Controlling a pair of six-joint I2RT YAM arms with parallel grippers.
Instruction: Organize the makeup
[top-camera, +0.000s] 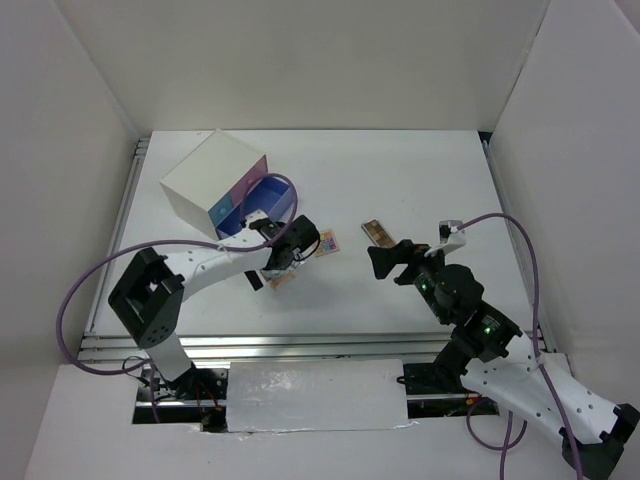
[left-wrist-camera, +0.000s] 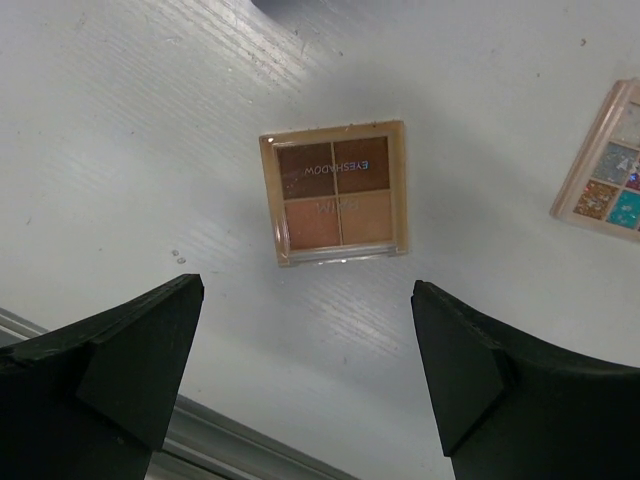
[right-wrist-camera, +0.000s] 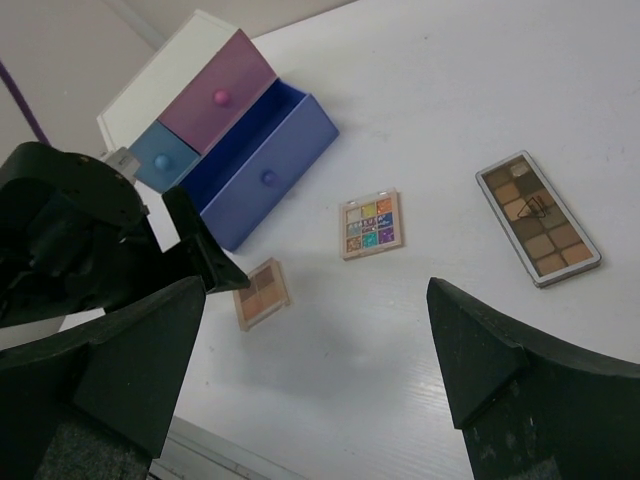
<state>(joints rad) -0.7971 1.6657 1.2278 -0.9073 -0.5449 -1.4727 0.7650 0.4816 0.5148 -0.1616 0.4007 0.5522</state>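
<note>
A square brown four-pan eyeshadow palette (left-wrist-camera: 335, 192) lies flat on the white table, just ahead of my open, empty left gripper (left-wrist-camera: 310, 370). It also shows in the top view (top-camera: 284, 281) and in the right wrist view (right-wrist-camera: 262, 293). A square colourful palette (right-wrist-camera: 370, 223) lies to its right (top-camera: 328, 242). A long brown palette (right-wrist-camera: 537, 217) lies further right (top-camera: 377, 233). My right gripper (right-wrist-camera: 315, 370) is open and empty above the table, near the long palette (top-camera: 390, 258). My left gripper (top-camera: 272, 272) hovers over the brown palette. Lipsticks, bottle and tube are out of view.
A white box (top-camera: 212, 180) with a pink drawer (right-wrist-camera: 215, 95) and a small blue drawer (right-wrist-camera: 160, 160) stands at the back left. Its large blue drawer (right-wrist-camera: 265, 165) is pulled open toward the palettes. White walls enclose the table; a metal rail (top-camera: 250, 345) runs along the near edge.
</note>
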